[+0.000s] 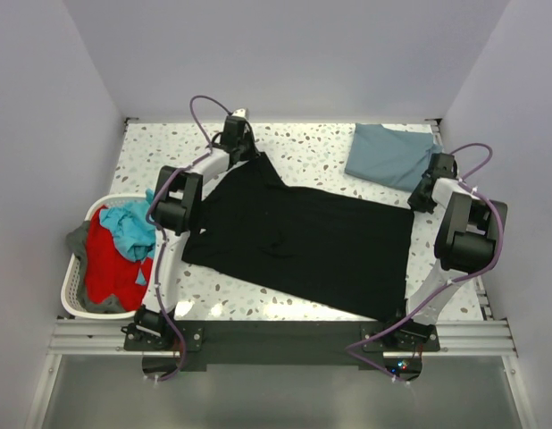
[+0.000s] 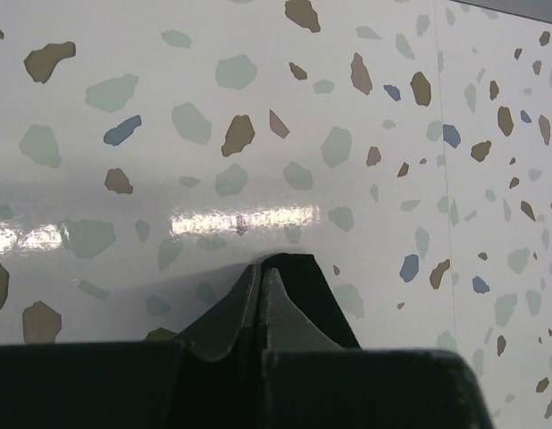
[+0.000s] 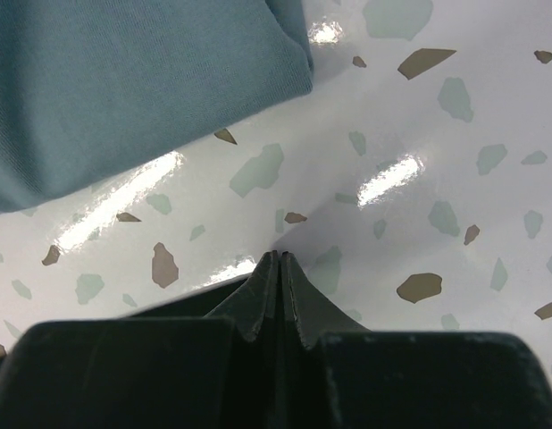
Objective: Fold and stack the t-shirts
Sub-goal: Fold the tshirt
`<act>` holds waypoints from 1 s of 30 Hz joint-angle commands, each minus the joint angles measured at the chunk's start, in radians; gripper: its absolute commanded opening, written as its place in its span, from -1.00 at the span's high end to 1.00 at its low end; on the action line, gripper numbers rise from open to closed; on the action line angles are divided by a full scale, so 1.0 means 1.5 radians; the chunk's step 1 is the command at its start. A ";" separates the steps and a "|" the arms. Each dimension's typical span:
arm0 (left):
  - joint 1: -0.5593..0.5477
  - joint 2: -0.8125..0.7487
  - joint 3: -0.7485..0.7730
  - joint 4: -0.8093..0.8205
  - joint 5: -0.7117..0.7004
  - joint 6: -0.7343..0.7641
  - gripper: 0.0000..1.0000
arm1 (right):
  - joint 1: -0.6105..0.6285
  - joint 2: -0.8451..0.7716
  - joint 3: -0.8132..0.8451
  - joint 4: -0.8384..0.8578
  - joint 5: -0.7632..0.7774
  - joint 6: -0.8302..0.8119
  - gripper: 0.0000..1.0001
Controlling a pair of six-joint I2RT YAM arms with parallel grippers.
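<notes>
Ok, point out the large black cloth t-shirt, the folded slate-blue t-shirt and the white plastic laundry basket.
Large black cloth t-shirt [image 1: 303,246]: top external view, mid-body.
Folded slate-blue t-shirt [image 1: 388,154]: top external view, its centre.
White plastic laundry basket [image 1: 72,290]: top external view, left rim.

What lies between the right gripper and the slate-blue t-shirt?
Only bare speckled tabletop, seen in the right wrist view; the right gripper and the slate-blue t-shirt are apart.

Two white arms [image 1: 162,268] with black joints [image 1: 179,201], looping purple cables [image 1: 197,109], perhaps tiny lights [image 1: 399,365] at one base [image 1: 410,335]
</notes>
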State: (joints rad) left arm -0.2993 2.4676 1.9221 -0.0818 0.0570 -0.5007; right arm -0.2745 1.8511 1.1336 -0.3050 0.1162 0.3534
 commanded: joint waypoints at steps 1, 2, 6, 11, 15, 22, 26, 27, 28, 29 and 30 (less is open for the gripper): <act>0.005 0.001 0.026 0.028 0.014 -0.019 1.00 | 0.000 0.029 -0.005 -0.063 -0.016 0.004 1.00; 0.006 -0.003 0.031 0.029 0.018 -0.020 1.00 | 0.000 0.025 -0.002 -0.066 -0.017 0.005 1.00; 0.009 -0.007 0.061 0.028 0.035 -0.028 1.00 | 0.000 0.013 0.028 -0.083 -0.021 0.013 1.00; 0.013 -0.043 0.057 0.027 0.050 -0.050 1.00 | 0.000 -0.004 0.056 -0.101 -0.032 0.017 1.00; 0.016 -0.099 0.001 0.035 0.056 -0.059 1.00 | 0.000 -0.026 0.058 -0.110 -0.048 0.015 1.00; 0.016 -0.198 -0.130 0.022 0.069 -0.076 1.00 | 0.000 -0.107 0.010 -0.121 -0.064 0.013 1.00; 0.017 -0.269 -0.197 0.017 0.073 -0.080 1.00 | 0.001 -0.162 -0.024 -0.139 -0.069 0.007 1.00; 0.017 -0.283 -0.210 0.016 0.073 -0.083 1.00 | 0.000 -0.185 -0.038 -0.142 -0.070 0.005 1.00; 0.017 -0.297 -0.239 0.015 0.074 -0.084 1.00 | 0.001 -0.195 -0.045 -0.150 -0.069 0.002 1.00; 0.017 -0.326 -0.254 0.015 0.073 -0.088 1.00 | 0.001 -0.208 -0.051 -0.155 -0.070 0.000 1.00; 0.017 -0.341 -0.285 0.015 0.073 -0.090 1.00 | 0.000 -0.218 -0.063 -0.160 -0.071 -0.001 1.00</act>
State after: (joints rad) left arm -0.2813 2.0655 1.5734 -0.0834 0.1524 -0.6094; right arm -0.2752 1.5818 1.0756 -0.4995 0.0299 0.3630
